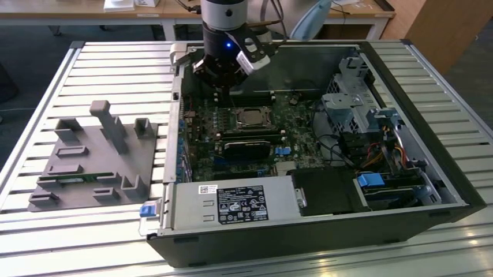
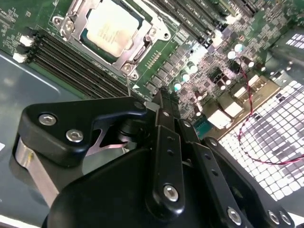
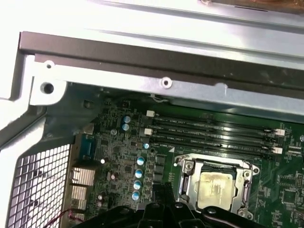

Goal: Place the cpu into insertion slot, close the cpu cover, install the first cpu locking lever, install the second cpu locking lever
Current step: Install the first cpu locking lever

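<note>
Gripper: my gripper (image 1: 223, 86) hangs over the motherboard (image 1: 231, 138) inside the open computer case (image 1: 308, 231), at about 11 o'clock from the socket in the exterior view. In the second wrist view its black fingers (image 2: 166, 118) lie pressed together with nothing between them, so it is closed and empty.
Cpu: the cpu (image 2: 110, 26) sits flat in the insertion slot (image 2: 85, 40); its dull silver top shows in both wrist views (image 3: 216, 186).
Cpu cover: the cpu cover (image 2: 135, 45) lies down around the chip, framing it on all sides.
Locking levers: I cannot tell whether they are latched.
Memory slots: the long black memory slots (image 3: 213, 133) run just beside the socket.
Fixture: a grey holder block (image 1: 92, 161) stands on the slatted table (image 1: 77, 242), at 9 o'clock from the case.
</note>
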Robot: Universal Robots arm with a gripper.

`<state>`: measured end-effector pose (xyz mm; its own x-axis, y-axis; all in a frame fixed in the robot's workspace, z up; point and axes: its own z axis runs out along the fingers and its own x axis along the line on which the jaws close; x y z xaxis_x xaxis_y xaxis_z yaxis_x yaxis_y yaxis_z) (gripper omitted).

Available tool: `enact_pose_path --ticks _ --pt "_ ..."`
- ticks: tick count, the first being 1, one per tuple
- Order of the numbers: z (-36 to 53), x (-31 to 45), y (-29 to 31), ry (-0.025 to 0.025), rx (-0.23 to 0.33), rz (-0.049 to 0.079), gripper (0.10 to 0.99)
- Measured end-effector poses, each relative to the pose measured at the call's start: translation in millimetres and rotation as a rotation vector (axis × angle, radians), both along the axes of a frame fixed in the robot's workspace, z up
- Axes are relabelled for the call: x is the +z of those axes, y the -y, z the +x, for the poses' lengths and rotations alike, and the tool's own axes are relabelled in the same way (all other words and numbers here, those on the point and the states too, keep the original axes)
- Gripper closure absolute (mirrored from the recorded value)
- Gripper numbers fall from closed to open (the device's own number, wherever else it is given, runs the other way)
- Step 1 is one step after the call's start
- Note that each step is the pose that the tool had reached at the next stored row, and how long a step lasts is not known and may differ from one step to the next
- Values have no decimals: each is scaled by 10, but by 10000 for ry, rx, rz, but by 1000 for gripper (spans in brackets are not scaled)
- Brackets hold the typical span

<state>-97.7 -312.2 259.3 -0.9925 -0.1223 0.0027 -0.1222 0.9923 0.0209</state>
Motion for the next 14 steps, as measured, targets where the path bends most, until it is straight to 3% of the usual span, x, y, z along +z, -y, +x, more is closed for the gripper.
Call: enact_pose_path --ticks 9,14 --pt "-4 -21 -118 0 0 4 980" --pt "-3 -28 -149 0 1 5 980"
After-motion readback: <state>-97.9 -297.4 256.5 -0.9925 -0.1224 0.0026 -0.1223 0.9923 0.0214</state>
